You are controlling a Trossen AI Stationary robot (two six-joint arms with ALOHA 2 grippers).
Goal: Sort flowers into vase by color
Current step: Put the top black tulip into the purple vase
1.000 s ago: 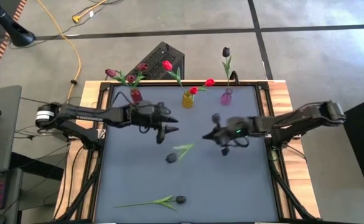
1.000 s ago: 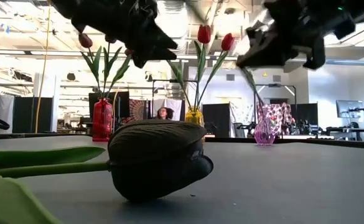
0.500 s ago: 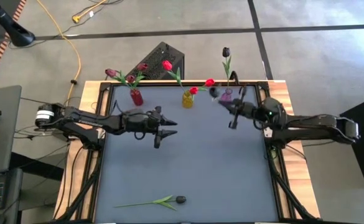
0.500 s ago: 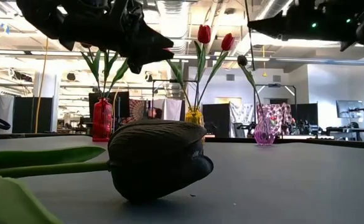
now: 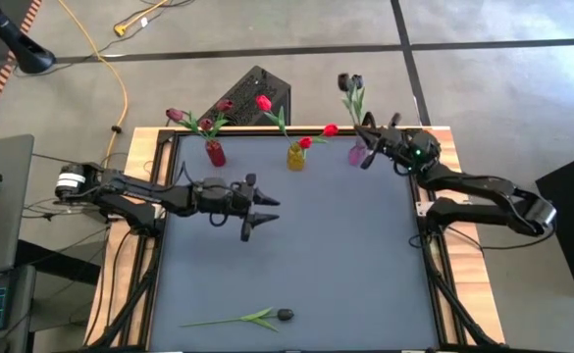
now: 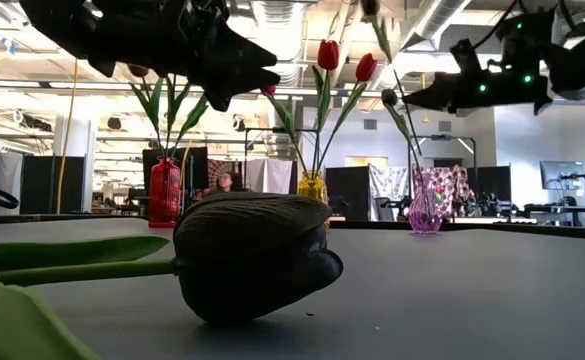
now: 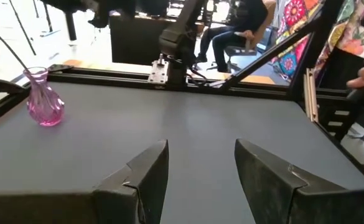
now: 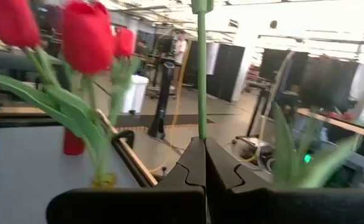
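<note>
My right gripper (image 5: 369,133) hovers at the far edge beside the pink vase (image 5: 357,154), shut on a black tulip's stem (image 8: 201,93). The tulip's head (image 5: 345,80) stands next to the black tulip (image 5: 357,82) that is in the pink vase. My left gripper (image 5: 257,211) hangs open above the table's middle left, touching nothing. Maroon tulips (image 5: 177,116) stand in the red vase (image 5: 214,152), and red tulips (image 5: 264,102) stand in the yellow vase (image 5: 295,157). One more black tulip (image 5: 285,315) lies flat by the near edge. My right gripper pinches the black tulip's green stem (image 8: 201,127) between its two fingers. The fingers come roughly level from the table's right and lie across the stem. The tulip is lifted clear and stands upright, its head above the fingers. The stem below the fingers does not show.
The three vases stand in a row along the far edge. The lying tulip's stem (image 5: 223,321) points toward the table's left. A black box (image 5: 257,93) sits on the floor beyond the far edge. People sit in the room beyond the table (image 7: 231,37).
My right gripper has moved from the table's middle to the far edge, up beside the pink vase, carrying the black tulip. The tulip that lay at mid-table a second ago is gone from there.
</note>
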